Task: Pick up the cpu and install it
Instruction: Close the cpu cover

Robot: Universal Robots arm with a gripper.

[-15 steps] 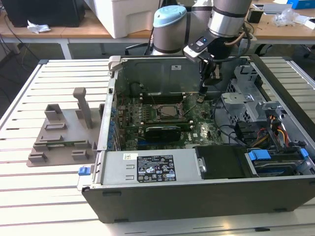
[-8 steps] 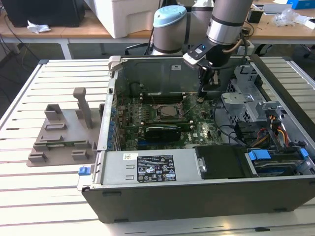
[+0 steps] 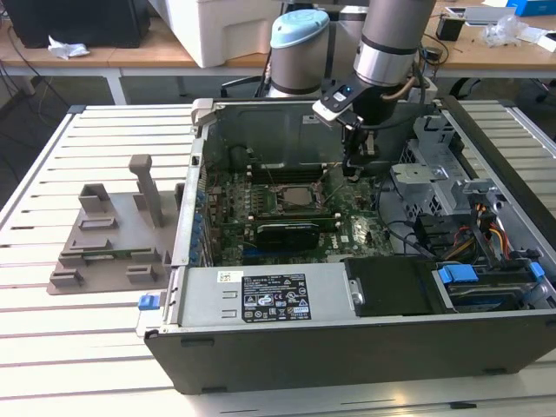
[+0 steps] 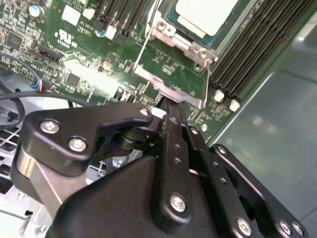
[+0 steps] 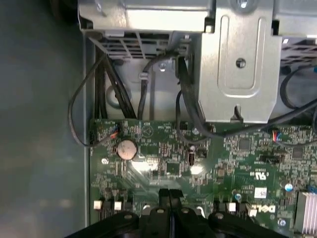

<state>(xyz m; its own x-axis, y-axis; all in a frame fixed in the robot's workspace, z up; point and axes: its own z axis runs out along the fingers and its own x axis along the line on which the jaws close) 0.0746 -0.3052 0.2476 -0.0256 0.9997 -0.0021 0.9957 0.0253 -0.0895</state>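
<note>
At the exterior view's left, a grey plastic holder [image 3: 109, 234] lies on the slatted tabletop [image 3: 52, 347], well apart from the work. Beside it the open computer case [image 3: 347, 347] lies on its side, presumably so the green motherboard [image 3: 347, 228] faces up where the arm can reach it from above. Near the board's middle sits the socket [image 3: 291, 198], with the long black expansion card [image 3: 291, 233] just in front of it. In the second wrist view the cpu [image 4: 203, 14] rests flat inside the socket's metal frame [image 4: 163, 29], so it looks already seated. Further right the claw [image 3: 352, 172] hangs low over the board. Its fingers are pressed together on nothing visible, with the tips at the frame's edge, likely narrowed to push rather than to grasp. Rightmost stands the silver drive cage [image 3: 421, 174].
</note>
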